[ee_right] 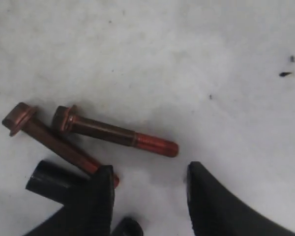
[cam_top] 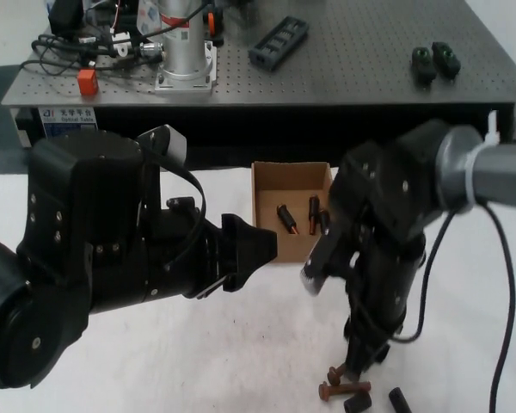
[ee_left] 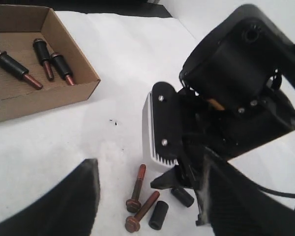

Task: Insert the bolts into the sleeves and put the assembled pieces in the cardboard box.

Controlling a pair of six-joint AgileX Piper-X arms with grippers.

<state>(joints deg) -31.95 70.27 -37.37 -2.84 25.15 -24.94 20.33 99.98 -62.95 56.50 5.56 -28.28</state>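
Two copper bolts lie side by side on the white cloth, with a black sleeve beside them. My right gripper hovers just over them, open, with nothing between its fingers. From the left wrist view the same bolts and two loose sleeves lie under the right arm. The cardboard box holds three bolts in sleeves. My left gripper is open and empty, held above the cloth near the box.
A perforated metal bench runs along the back with a silver post, an orange block, a black tray and cables. The right arm's cable hangs at the right.
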